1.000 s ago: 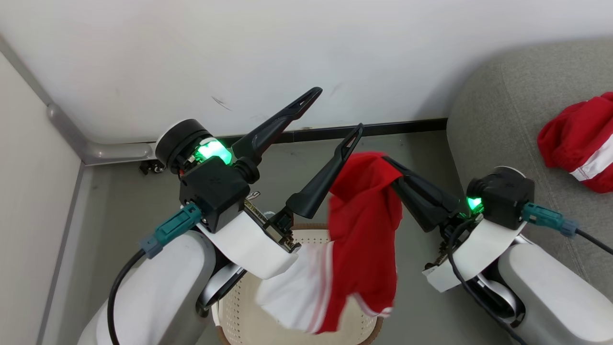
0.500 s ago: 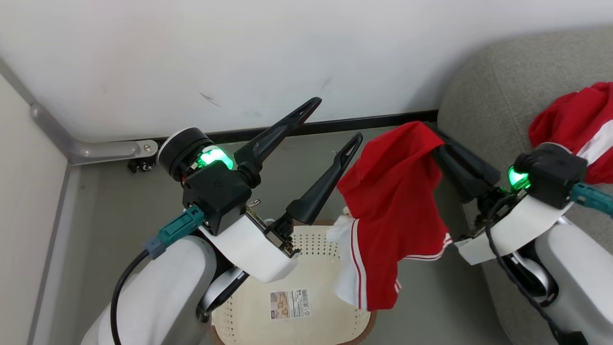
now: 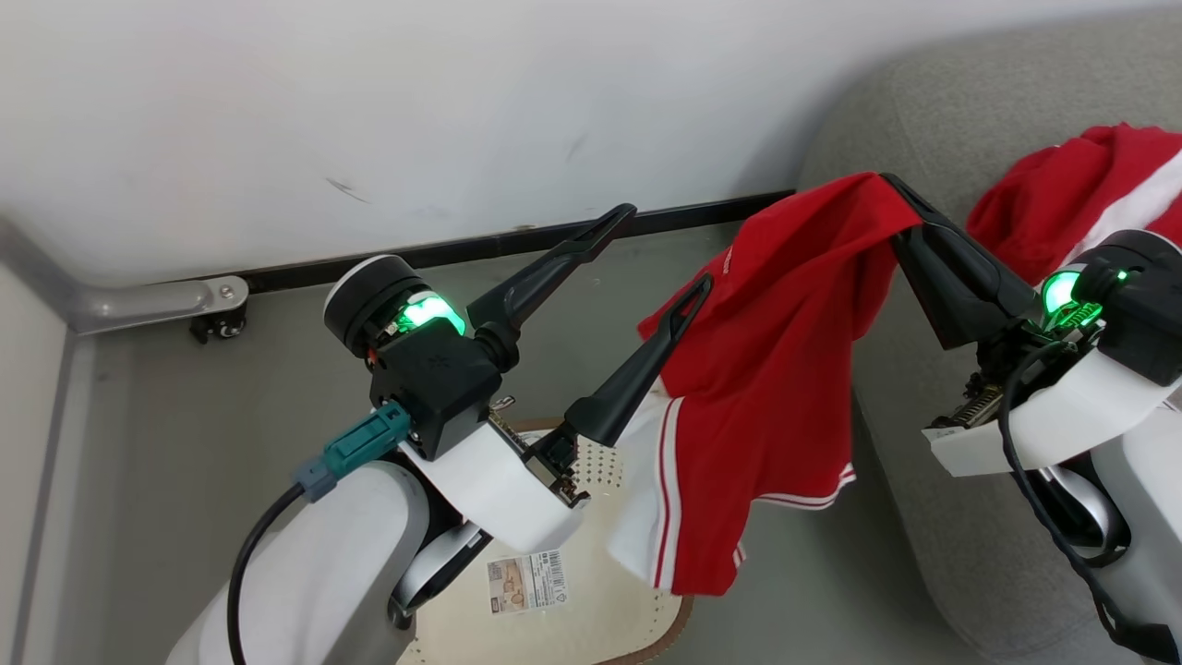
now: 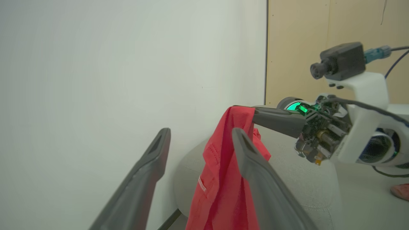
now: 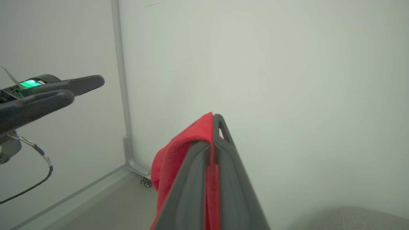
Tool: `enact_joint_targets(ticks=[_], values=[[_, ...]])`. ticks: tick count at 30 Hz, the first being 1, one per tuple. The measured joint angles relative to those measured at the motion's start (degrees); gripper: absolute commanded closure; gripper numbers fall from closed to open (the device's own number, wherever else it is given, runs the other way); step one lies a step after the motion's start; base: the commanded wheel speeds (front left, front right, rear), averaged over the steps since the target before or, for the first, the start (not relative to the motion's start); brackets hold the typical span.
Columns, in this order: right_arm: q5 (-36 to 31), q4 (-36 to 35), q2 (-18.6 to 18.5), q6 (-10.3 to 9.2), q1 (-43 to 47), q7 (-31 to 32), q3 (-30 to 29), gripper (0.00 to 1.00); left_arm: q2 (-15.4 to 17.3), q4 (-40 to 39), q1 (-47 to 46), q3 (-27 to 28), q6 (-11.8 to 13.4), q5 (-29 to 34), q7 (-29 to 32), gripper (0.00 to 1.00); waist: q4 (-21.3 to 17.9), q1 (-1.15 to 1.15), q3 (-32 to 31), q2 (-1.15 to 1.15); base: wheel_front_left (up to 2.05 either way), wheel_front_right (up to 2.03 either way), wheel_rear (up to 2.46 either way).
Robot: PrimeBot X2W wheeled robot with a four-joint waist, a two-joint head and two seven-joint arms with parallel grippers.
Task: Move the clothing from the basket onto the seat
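Observation:
My right gripper [image 3: 888, 183] is shut on the top edge of a red garment [image 3: 785, 369] with white stripe trim. It hangs in the air between the basket [image 3: 591, 628] and the grey seat [image 3: 923, 111], its hem over the basket's right rim. In the right wrist view, the red cloth [image 5: 172, 166] is pinched between the closed fingers [image 5: 223, 166]. My left gripper [image 3: 667, 247] stands open and empty just left of the hanging cloth, above the basket. A second red garment [image 3: 1043, 203] lies on the seat.
A white wall [image 3: 369, 111] with a dark baseboard runs behind. A grey metal floor rail [image 3: 138, 300] and a small caster [image 3: 217, 323] sit at the left. Grey floor [image 3: 231, 406] lies around the basket. The basket's bottom shows a barcode label [image 3: 526, 582].
My right arm has carried the red garment up out of the basket and rightward toward the seat. The head view has shifted too. My left gripper stays open.

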Motion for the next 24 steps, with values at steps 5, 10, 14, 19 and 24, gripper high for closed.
enact_joint_targets(ticks=[5, 10, 14, 19, 24], values=[[-0.68, -1.25, 0.00, 0.00, 0.41, 0.00, -1.01, 1.00, 0.10, 0.14, -0.08, -0.14, -0.43, -0.15, 0.01, 0.00, -1.52, 0.00, 0.41, 0.00, 0.00, 0.00, 0.00], [-1.38, -2.59, 0.00, 0.00, 2.15, 0.00, -2.90, 1.00, 0.41, 0.42, -0.15, -0.47, -0.43, -0.18, 0.49, 0.00, -4.02, 0.00, 1.12, 0.00, 0.00, 0.00, 0.00], [-1.67, -3.42, 0.03, 0.00, 2.60, 0.00, -3.74, 1.00, 0.60, 0.55, -0.50, -0.94, -0.45, -0.58, 0.63, 0.00, -5.76, 0.00, 1.66, 0.00, 0.00, 0.00, 0.00], [-1.85, -4.49, 0.19, 0.00, 3.80, 0.00, -4.61, 1.00, 0.86, 0.69, -1.08, -1.07, -0.45, -0.58, 0.76, 0.00, -7.53, 0.00, 2.28, 0.00, 0.00, 0.00, 0.00], [-2.16, -5.64, 0.49, 0.00, 4.63, 0.00, -5.13, 1.00, 1.20, 0.81, -1.19, -1.11, -0.48, -0.58, 1.19, 0.00, -9.74, 0.00, 3.14, 0.00, 0.00, 0.00, 0.00]])
